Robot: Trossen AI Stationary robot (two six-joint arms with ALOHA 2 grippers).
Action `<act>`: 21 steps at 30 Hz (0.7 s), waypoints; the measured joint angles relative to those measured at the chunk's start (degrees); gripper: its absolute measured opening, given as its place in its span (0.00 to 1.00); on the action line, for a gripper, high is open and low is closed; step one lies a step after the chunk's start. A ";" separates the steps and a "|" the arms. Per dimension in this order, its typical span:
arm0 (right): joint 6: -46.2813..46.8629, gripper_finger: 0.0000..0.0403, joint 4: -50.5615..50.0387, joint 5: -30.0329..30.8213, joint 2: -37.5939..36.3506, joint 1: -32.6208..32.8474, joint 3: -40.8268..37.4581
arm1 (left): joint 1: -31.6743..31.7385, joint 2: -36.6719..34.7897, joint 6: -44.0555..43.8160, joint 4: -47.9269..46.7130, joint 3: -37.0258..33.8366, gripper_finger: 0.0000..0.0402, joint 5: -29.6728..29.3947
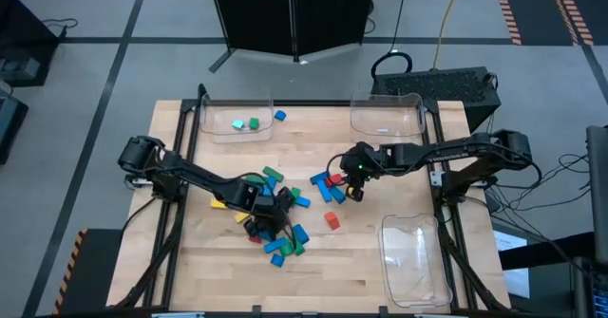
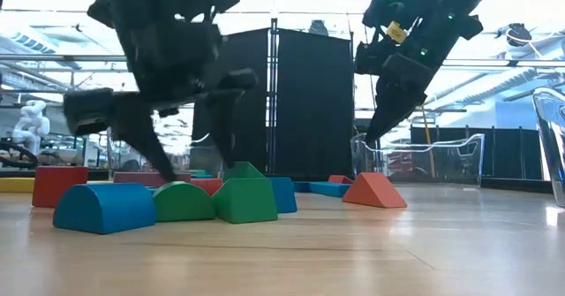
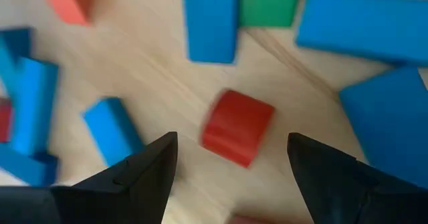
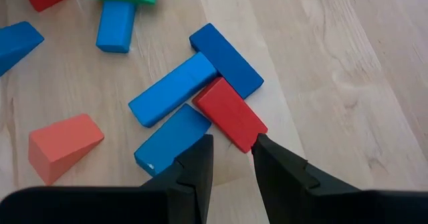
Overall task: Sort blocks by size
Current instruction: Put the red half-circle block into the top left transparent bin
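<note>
blocks (image 1: 285, 214): you see blue, green, red, yellow pieces scattered mid-frame on the table | three small ones (image 1: 255, 122) upper centre-left

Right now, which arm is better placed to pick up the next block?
Probably the left. Its fingers stand open on both sides of a red cube, with free table around it. The right gripper, nearly closed, points at a red bar that touches blue bars.
</note>
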 joint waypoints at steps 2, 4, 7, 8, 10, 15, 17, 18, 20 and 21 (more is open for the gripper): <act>0.00 0.25 0.02 0.01 0.00 0.00 0.00 | 0.00 1.13 0.88 0.02 0.00 0.70 0.15; 0.00 0.25 0.12 0.02 0.02 0.00 0.00 | -0.02 1.94 1.52 -0.01 0.33 0.70 0.30; 0.04 0.25 0.16 0.02 0.02 0.00 0.00 | 0.02 2.99 2.10 -0.81 1.52 0.68 0.49; 0.05 0.25 0.18 0.02 0.02 0.00 0.00 | 0.02 3.28 2.63 -1.03 1.90 0.67 0.49; 0.07 0.25 0.06 0.00 0.02 0.00 0.00 | 0.02 3.53 2.98 -1.25 2.50 0.64 0.52; 0.16 0.25 -0.19 0.02 0.02 0.00 0.00 | 0.52 3.68 2.42 -1.29 2.78 0.58 1.82; 0.16 0.25 -0.19 0.02 0.02 0.00 0.00 | 0.62 3.86 1.11 -1.49 2.78 0.55 2.20; 0.16 0.25 -0.19 0.02 0.02 0.00 0.00 | 0.65 4.05 0.59 -1.52 2.83 0.53 2.33; 0.16 0.25 -0.18 0.02 0.02 0.00 0.00 | 0.67 4.24 -0.51 -1.71 2.85 0.51 2.61; 0.16 0.25 -0.19 0.02 0.02 0.00 0.00 | 0.68 4.44 -0.68 -1.74 2.89 0.49 2.84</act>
